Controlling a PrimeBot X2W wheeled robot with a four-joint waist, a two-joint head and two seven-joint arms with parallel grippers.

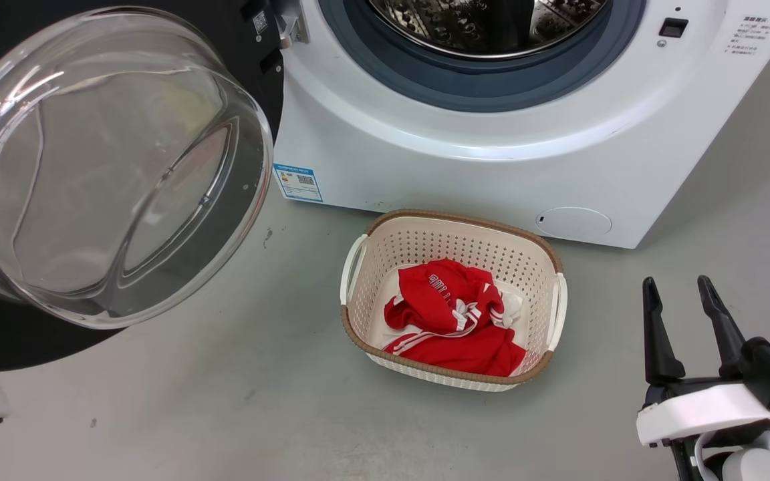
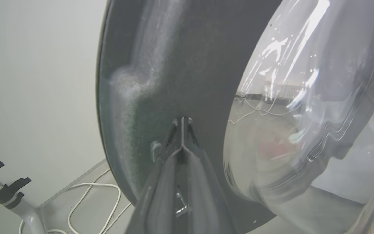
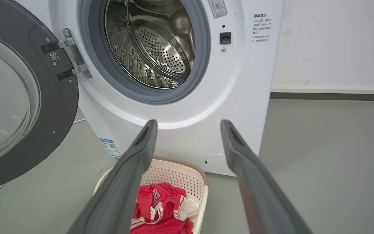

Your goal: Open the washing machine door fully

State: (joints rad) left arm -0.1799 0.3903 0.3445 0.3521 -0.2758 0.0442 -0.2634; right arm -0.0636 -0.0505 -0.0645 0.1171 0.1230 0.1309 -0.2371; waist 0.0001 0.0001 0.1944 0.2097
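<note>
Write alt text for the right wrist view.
The washing machine door stands swung open at left, baring the steel drum. Low in the frame, a basket with red clothing shows behind the open right gripper.

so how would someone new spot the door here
Find the white washing machine behind the laundry basket. Swung out from the hinge at its left is the washing machine door. It is a big black disc with a bulging clear glass bowl, unlike the grey rubber ring around the drum or the small white flap low down.
</note>
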